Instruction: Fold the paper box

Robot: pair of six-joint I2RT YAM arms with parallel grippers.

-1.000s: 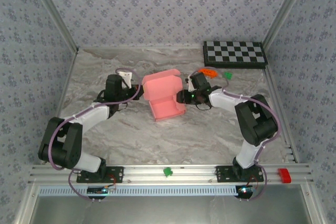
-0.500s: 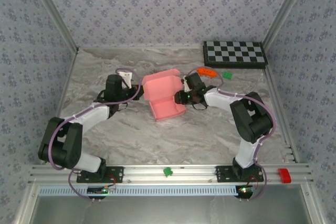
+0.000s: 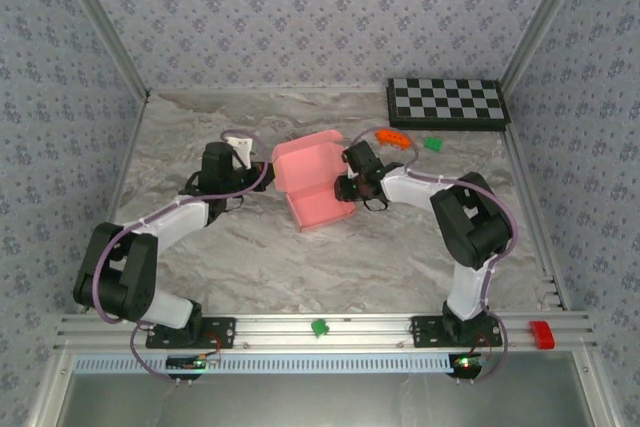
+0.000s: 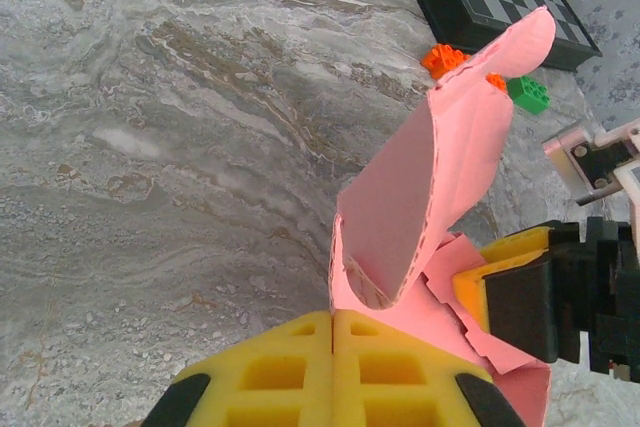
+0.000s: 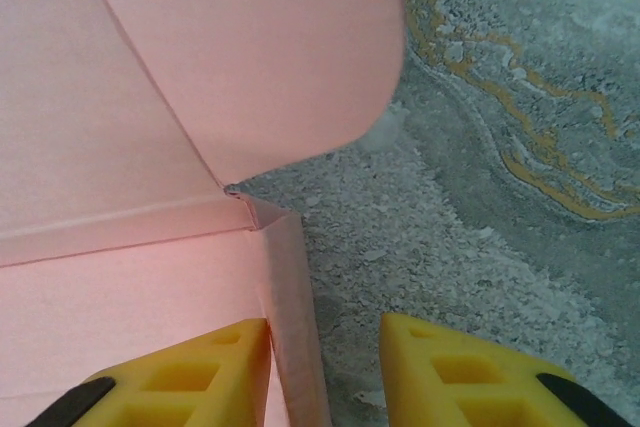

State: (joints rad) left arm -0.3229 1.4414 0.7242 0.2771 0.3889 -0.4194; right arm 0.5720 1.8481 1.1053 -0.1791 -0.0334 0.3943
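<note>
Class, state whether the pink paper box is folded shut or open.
Open: the paper box has its lid flap standing up, its inside exposed.

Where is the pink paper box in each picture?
Top external: the paper box sits in the middle of the table.
Left wrist: the paper box rises from bottom centre toward the upper right.
Right wrist: the paper box covers the upper left.
Shared landmark: the grey marble table beneath it.

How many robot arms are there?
2. The left arm comes in from the near left and the right arm from the near right. They meet at the pink paper box in the middle of the table. None seem hidden.
</note>
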